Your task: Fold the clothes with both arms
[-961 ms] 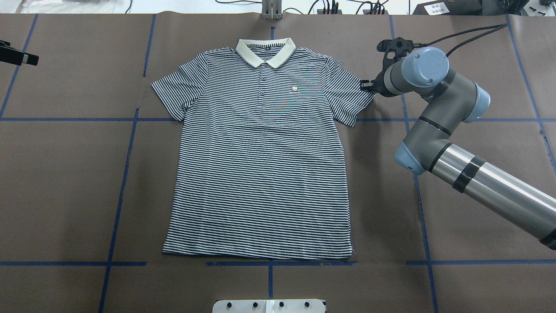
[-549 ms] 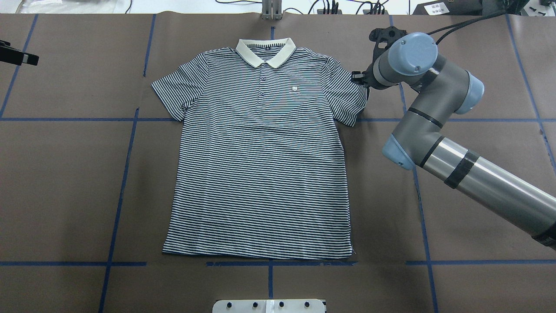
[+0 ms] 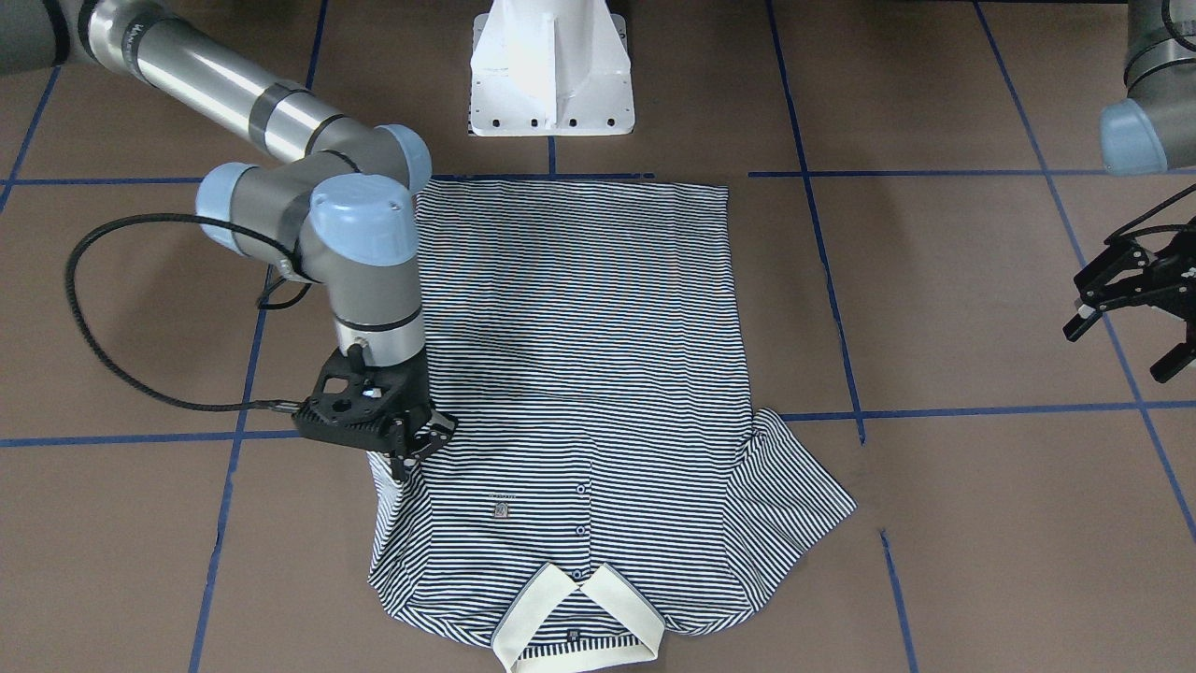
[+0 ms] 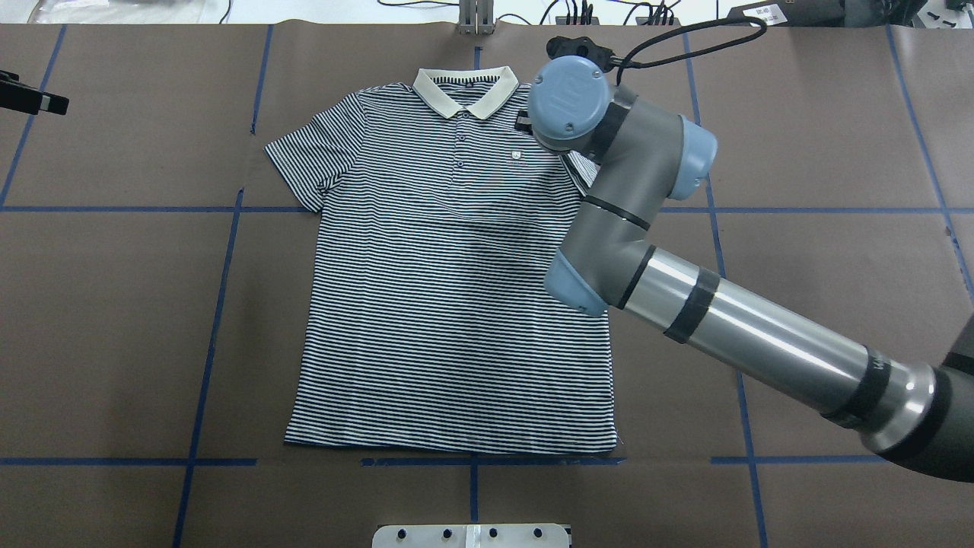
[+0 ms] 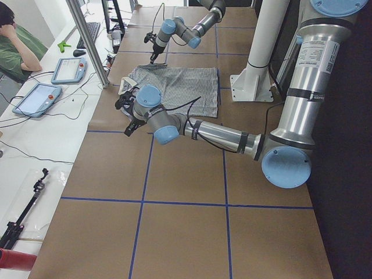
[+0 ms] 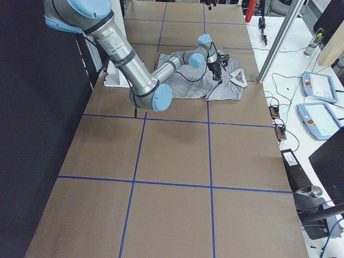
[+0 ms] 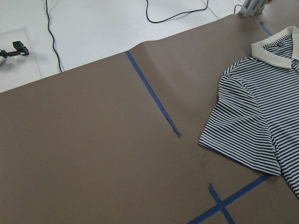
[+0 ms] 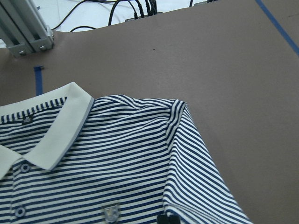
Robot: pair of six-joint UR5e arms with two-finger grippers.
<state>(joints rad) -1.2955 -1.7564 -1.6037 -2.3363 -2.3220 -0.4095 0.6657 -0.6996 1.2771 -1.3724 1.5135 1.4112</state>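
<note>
right gripper [image 3: 419,451]: clenched on the hem of the right sleeve [image 8: 196,163], low over the shirt's right shoulder, near the chest logo [image 4: 515,157].
change: a second ago this gripper sat at the sleeve's outer tip, off the shirt's side. It has now swung inward, and the sleeve is held up, still being carried toward the chest.
meaning: the first sleeve fold is under way, judged not yet let go. The other sleeve and body folds remain.
left gripper [image 3: 1121,346]: fingers spread, holding nothing, parked near the surface's [image 4: 114,320] left edge, well apart from the shirt.
polo shirt [image 4: 456,304]: mid-surface, face up, cream collar [image 4: 465,90] toward the far edge, hem toward the robot's edge.
look: thin navy-and-white stripes; body flat; left sleeve [image 4: 304,160] spread; slight puckers at the right shoulder.
</note>
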